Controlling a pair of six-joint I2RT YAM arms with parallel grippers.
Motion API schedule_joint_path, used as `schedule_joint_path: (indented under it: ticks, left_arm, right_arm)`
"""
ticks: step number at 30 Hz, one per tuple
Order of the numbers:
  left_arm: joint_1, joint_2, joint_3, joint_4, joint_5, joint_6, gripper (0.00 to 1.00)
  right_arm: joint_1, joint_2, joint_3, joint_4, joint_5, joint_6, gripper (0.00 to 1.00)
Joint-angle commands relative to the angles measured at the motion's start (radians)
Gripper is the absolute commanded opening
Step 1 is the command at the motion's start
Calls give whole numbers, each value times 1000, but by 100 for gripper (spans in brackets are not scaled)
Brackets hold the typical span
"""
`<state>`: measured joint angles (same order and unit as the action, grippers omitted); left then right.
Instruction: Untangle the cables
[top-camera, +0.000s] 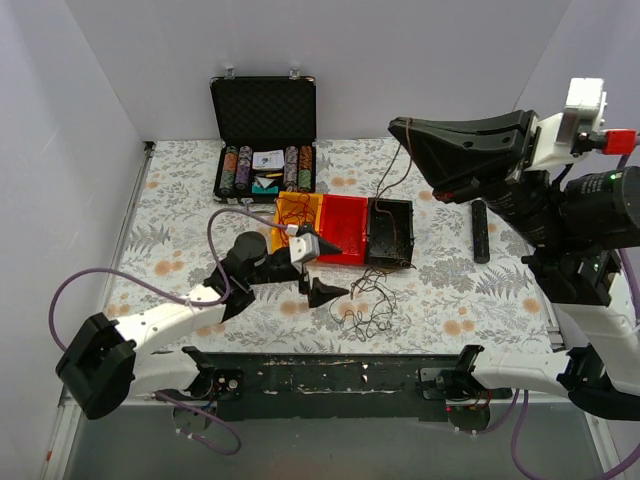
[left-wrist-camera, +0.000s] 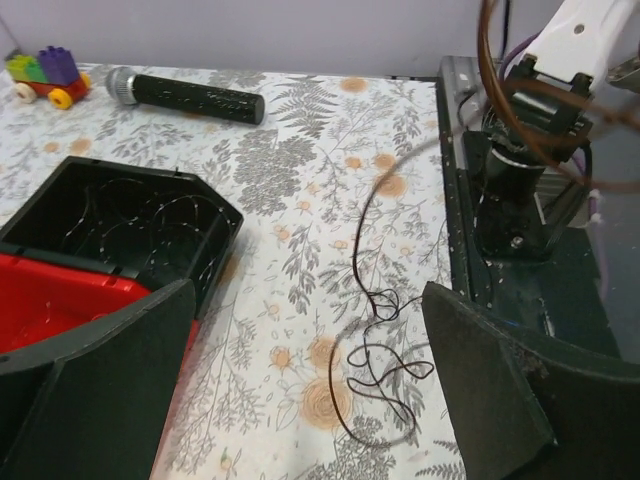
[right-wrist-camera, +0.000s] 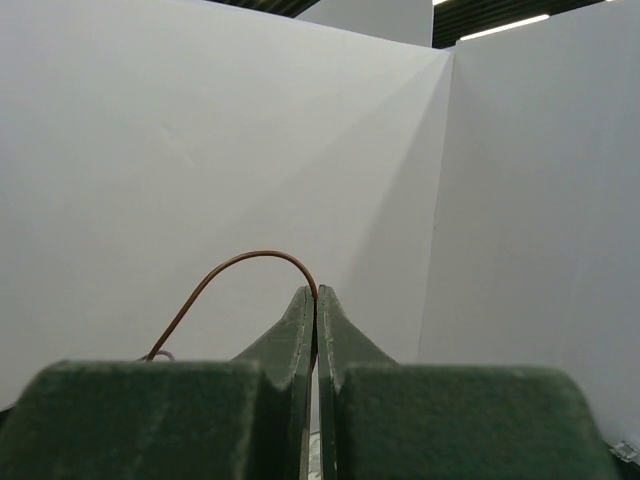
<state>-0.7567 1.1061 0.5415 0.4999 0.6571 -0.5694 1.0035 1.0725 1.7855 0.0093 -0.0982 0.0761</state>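
Hovering low over the worktop (top-camera: 180, 260), the left gripper (left-wrist-camera: 308, 290) has its jaws spread wide, gripping nothing. Just beyond them the cables (top-camera: 365, 305) lie in a loose nest, near the red bin (top-camera: 345, 238) and the black bin (top-camera: 392, 228). Higher up, one brown strand climbs to the raised right gripper (top-camera: 400, 126), whose jaws pinch it tight.

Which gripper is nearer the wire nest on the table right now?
Left. The left gripper sits low just left of the wire nest, jaws open; the right gripper is raised high to its right, shut on one brown strand.
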Motion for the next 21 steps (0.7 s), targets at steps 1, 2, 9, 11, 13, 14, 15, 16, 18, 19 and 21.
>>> schedule_joint_path:
  ticks: [1, 2, 9, 11, 13, 14, 15, 16, 18, 19, 21]
  left_arm:
    - [-6, 118, 126, -12, 157, -96, 98]
    - [-12, 138, 135, 36, 179, -113, 98]
    - [-50, 173, 150, 111, 223, -101, 97]
    - [-59, 166, 149, 104, 236, -80, 82]
    - [-59, 159, 143, 77, 217, -54, 54]
    - [-59, 150, 141, 45, 190, -26, 25]
    - [-61, 138, 134, 7, 164, 2, 4]
    - [-59, 124, 117, -23, 127, 29, 0]
    - [-53, 78, 77, -66, 72, 89, 0]
    - [-47, 61, 57, -92, 41, 107, 0]
    - [-27, 28, 25, -133, 1, 153, 0]
  right_arm:
    - [4, 21, 23, 54, -35, 40, 1]
    - [4, 21, 25, 55, -40, 44, 1]
    - [4, 26, 11, 58, -55, 56, 1]
    - [4, 21, 6, 64, -55, 48, 1]
    - [4, 17, 14, 55, -41, 31, 1]
    - [4, 12, 15, 47, -34, 24, 1]
    - [4, 6, 17, 41, -23, 11, 1]
    - [4, -2, 21, 34, -12, -1, 1]
    - [4, -20, 28, 14, 21, -31, 1]
    - [6, -28, 34, 3, 41, -51, 1]
    - [4, -45, 52, -35, 86, -100, 1]
